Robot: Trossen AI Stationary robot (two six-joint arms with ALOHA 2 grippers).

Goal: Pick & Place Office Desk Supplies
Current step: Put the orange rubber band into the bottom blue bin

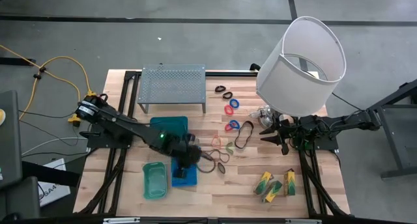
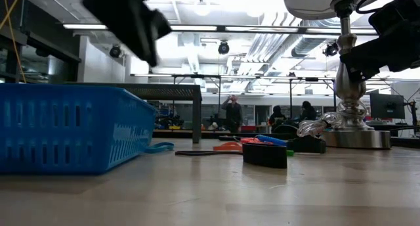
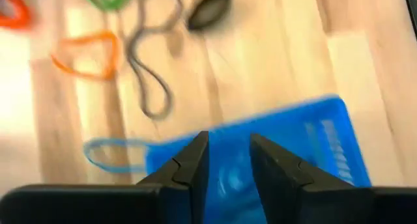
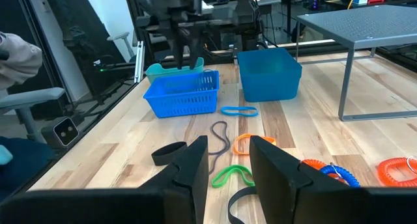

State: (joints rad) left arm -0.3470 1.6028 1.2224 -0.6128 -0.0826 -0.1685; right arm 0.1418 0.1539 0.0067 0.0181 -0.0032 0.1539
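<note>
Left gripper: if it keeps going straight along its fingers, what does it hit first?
Probably the blue basket. The left gripper points down with open, empty jaws right over it, so it would likely meet the basket's inside or rim first. Depth is unclear.

Blue slotted basket (image 2: 65,127) at left on wooden tabletop (image 2: 210,193); black band (image 2: 264,154), coloured loops (image 2: 246,143) centre; chrome lamp base (image 2: 353,121) right; dark arm (image 2: 131,19) overhead.
</note>
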